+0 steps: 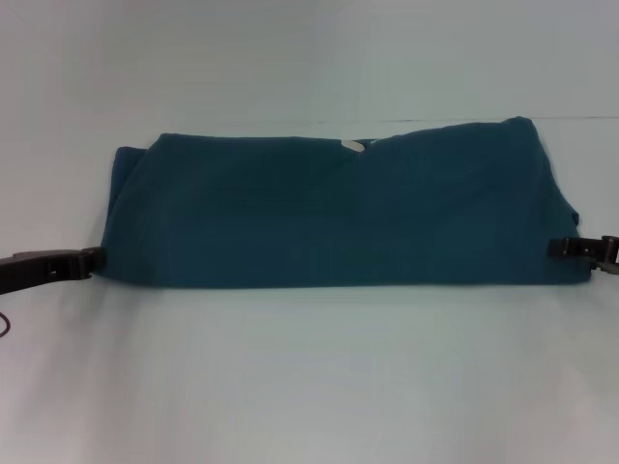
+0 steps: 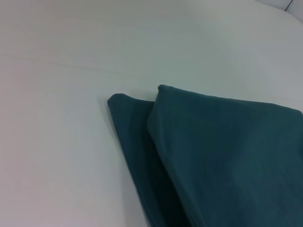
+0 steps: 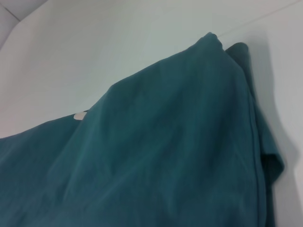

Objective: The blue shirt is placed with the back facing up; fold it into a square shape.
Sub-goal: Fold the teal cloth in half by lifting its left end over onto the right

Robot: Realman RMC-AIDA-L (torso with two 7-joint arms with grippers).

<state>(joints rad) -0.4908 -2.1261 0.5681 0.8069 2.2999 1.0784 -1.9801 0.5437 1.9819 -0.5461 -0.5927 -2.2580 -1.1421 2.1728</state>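
The blue shirt [image 1: 338, 213] lies on the white table as a wide, flat band folded in layers, its plain side up. A small white patch [image 1: 354, 146] peeks out at its far edge. My left gripper [image 1: 95, 259] sits low at the shirt's near-left corner, touching the edge. My right gripper [image 1: 556, 247] sits at the near-right corner, against the cloth's edge. In the left wrist view, two stacked layers of the blue shirt [image 2: 227, 161] end in offset corners. In the right wrist view, the blue shirt [image 3: 165, 156] shows soft creases and the white patch [image 3: 80, 115].
The white table [image 1: 309, 387] stretches bare in front of and behind the shirt. A faint seam line crosses it behind the shirt's far edge [image 1: 580, 118].
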